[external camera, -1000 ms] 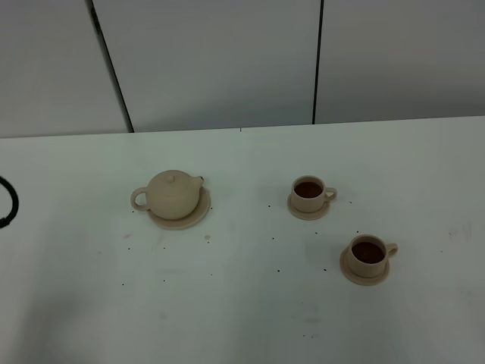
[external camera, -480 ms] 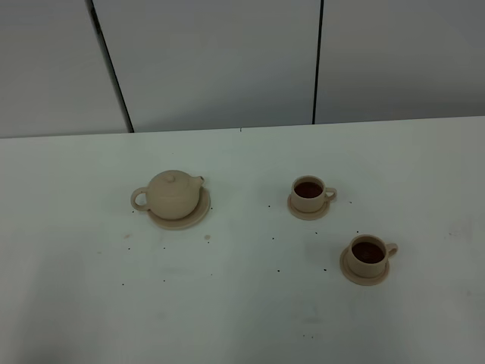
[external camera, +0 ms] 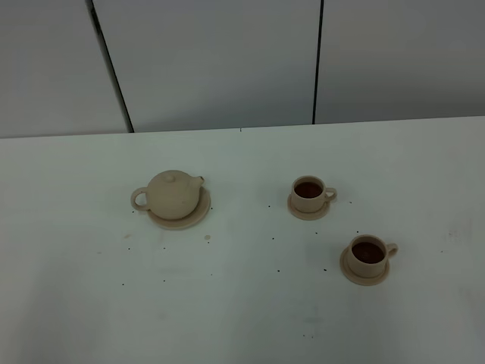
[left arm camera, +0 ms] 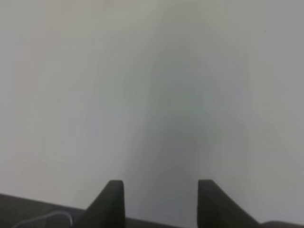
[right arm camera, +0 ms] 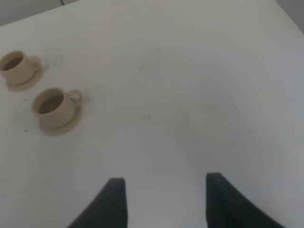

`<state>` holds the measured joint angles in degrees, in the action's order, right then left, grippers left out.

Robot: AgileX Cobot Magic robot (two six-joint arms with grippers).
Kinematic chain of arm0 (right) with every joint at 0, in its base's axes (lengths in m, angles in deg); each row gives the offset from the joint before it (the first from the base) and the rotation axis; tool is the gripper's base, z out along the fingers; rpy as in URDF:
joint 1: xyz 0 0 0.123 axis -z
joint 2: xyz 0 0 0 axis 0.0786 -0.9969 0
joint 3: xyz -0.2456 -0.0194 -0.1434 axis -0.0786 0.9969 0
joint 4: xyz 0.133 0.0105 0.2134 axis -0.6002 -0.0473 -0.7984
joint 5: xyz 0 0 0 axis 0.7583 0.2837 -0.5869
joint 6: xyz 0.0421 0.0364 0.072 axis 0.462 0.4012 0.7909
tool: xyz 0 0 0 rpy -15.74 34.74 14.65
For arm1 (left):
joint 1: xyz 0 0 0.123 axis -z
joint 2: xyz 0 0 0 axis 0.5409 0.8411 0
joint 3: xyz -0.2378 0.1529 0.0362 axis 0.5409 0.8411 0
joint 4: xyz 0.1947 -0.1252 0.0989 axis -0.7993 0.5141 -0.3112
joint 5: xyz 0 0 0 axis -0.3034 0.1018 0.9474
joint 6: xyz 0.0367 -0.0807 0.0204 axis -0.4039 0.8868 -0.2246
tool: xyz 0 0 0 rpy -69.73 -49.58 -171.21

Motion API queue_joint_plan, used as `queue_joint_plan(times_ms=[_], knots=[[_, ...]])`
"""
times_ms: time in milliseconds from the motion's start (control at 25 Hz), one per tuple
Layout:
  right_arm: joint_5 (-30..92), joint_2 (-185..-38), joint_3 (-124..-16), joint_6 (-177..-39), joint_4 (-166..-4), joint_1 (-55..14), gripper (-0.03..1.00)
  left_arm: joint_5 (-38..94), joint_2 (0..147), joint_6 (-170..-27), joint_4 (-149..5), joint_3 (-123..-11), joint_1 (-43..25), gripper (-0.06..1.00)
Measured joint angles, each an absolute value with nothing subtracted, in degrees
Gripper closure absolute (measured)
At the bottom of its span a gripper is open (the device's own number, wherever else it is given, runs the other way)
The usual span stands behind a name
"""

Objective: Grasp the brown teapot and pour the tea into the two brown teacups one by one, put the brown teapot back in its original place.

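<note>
1. The brown teapot (external camera: 173, 194) sat upright on the wide round saucer (external camera: 195, 216) at the left-centre of the white table (external camera: 91, 303), lid on, with its loop handle towards the left edge of the high view and its short spout towards the right.
2. The farther teacup (external camera: 308, 193) stood on its small saucer (external camera: 308, 213) well to the right of the teapot, with dark liquid inside and its ear handle pointing right.
3. The nearer teacup (external camera: 368, 253) stood on its own saucer (external camera: 364, 276), closer to the front edge and further right, apart from the first cup; it also held dark liquid and its handle pointed right.
4. The right wrist view showed both cups, the nearer teacup (right arm camera: 51, 105) and the farther teacup (right arm camera: 14, 66), each on its saucer and well away from the gripper.
5. The left gripper (left arm camera: 161, 202) hung over bare table with its two dark fingers (left arm camera: 110, 204) spread wide and nothing between them.
6. The right gripper (right arm camera: 164, 202) was likewise spread apart over bare table, its fingers (right arm camera: 114, 202) holding nothing.
7. Small dark specks (external camera: 277, 268) dotted the tabletop between the teapot and the cups.
8. Grey wall panels (external camera: 220, 61) with dark seams rose behind the table.
9. Neither arm appeared in the high view.
</note>
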<state>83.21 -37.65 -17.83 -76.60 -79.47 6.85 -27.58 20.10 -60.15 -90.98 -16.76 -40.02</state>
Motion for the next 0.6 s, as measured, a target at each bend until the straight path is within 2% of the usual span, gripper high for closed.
queue_joint_plan(times_ms=[600], knots=[[83.21, -37.65, -17.83, -76.60, -79.47, 6.85, 0.59, -27.72, 3.26, -62.02, -90.78, -16.31, -40.02, 0.52]])
